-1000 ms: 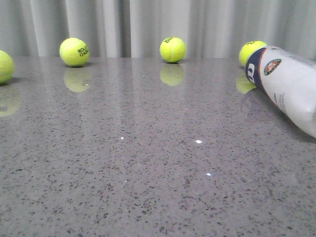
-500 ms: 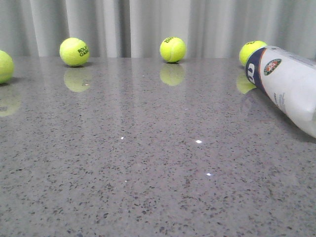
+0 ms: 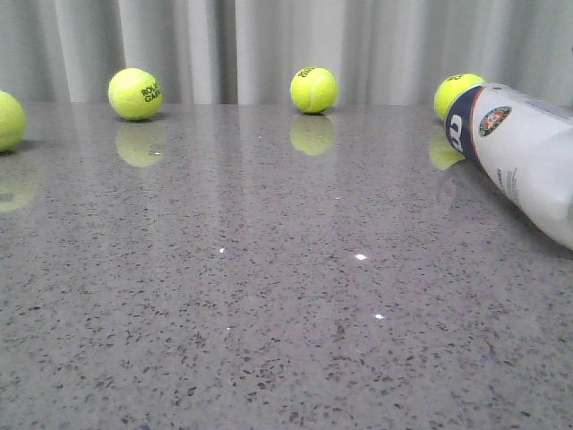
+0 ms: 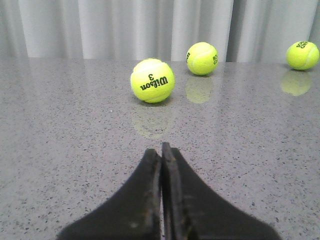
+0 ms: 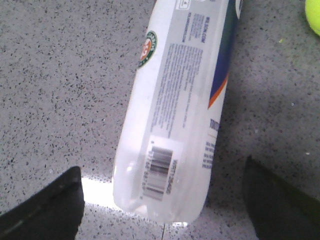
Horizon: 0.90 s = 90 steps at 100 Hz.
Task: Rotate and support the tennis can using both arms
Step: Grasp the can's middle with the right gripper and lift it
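Note:
The tennis can lies on its side at the table's right, navy end with the white W toward the back, its near end past the frame edge. In the right wrist view the can shows its barcode, emblem and orange stripe. My right gripper is open, its fingers wide on either side of the can's barcode end, not touching it. My left gripper is shut and empty, low over the table, facing a tennis ball. Neither gripper shows in the front view.
Tennis balls lie along the table's back: one at the far left, one left, one middle, one behind the can's navy end. A grey curtain hangs behind the grey speckled table.
The can has not moved in the front view; nothing has visibly changed.

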Available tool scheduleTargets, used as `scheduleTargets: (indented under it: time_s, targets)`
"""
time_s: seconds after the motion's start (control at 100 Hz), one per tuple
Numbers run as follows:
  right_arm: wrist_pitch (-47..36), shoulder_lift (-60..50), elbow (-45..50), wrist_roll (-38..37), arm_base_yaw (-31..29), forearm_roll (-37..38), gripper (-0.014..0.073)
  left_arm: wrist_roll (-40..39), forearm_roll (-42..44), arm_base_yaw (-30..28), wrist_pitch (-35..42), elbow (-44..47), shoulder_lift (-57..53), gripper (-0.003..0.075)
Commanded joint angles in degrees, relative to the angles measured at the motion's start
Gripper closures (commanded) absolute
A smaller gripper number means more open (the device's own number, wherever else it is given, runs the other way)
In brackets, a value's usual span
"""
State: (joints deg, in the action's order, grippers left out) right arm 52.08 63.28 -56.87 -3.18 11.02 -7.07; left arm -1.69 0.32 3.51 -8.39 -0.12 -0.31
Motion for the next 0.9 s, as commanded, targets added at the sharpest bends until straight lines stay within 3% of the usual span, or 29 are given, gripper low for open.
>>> scheduleTargets:
  time_s: [0.0, 0.35, 0.6, 0.67, 0.82, 0.89]
  targets:
    - [-1.34, 3.39, -4.57, 0.41, 0.24, -0.89, -0.0041, -0.28, -0.32, -0.11, 4.65, 2.74, -2.18, 0.0741]
    - [-0.13, 20.37, -12.83, -0.53, -2.39, -0.88, -0.0041, -0.28, -0.32, -0.11, 4.65, 2.74, -2.18, 0.0741]
    - [1.29, 26.84, -16.08, -0.60, -2.87, -4.27, -0.0036, -0.28, -0.32, -0.11, 4.65, 2.74, -2.18, 0.0741]
    - [1.34, 27.25, -16.28, -0.60, -2.87, -4.77, 0.0029, -0.28, -0.32, -0.11, 4.65, 2.74, -2.18, 0.0741]
    - [2.44, 27.30, -17.35, -0.54, -2.87, -4.77, 0.0295, -0.28, -0.32, -0.11, 4.65, 2.74, -2.18, 0.0741]
    - [3.34, 27.30, -18.39, 0.57, -2.71, -4.71, 0.0372, -0.28, -0.32, -0.11, 4.65, 2.74, -2.18, 0.0741]
